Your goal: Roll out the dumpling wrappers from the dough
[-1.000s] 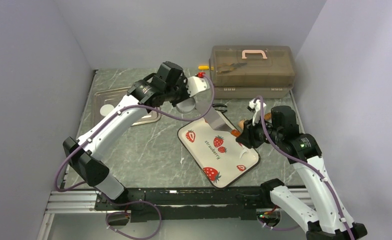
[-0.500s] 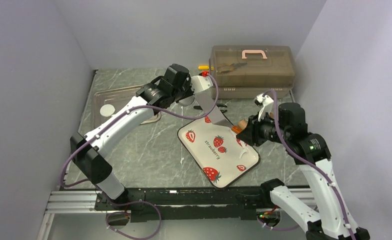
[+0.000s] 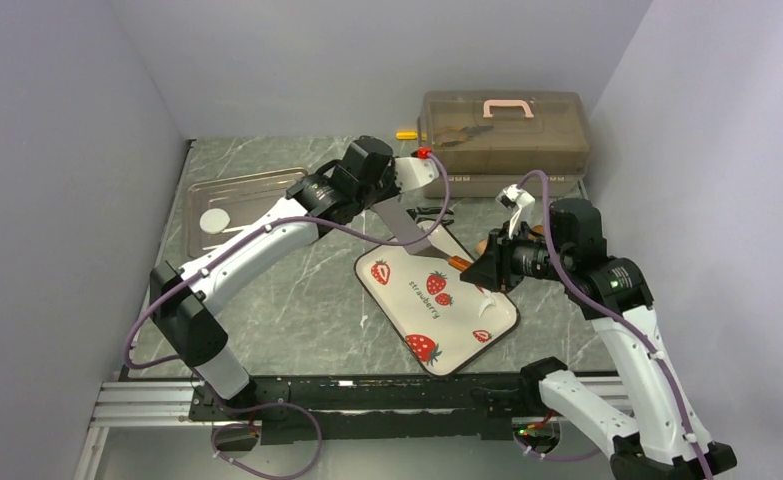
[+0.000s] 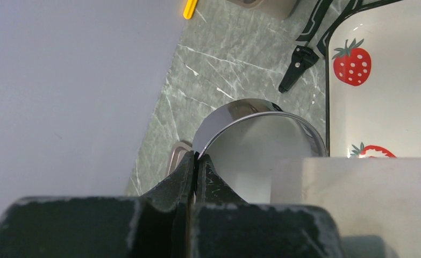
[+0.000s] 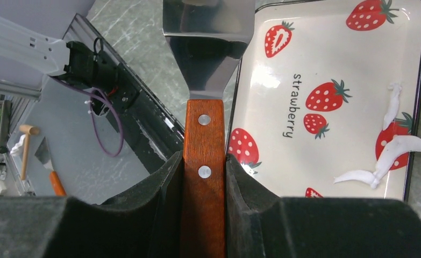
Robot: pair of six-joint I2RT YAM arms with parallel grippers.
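Only left wrist view shows left tool (image 4: 196, 159) pinching shiny ring (image 4: 235, 106); right tool (image 5: 204, 164) grips spatula (image 5: 208, 54).

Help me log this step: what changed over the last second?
The left claw, shut on the metal ring, carried it rightward, closer to the spatula. The right claw, clamped on the spatula's handle, shifted slightly, the blade swinging a little left. The strawberry plate, dough scraps, and the white disc in the tray stayed put.
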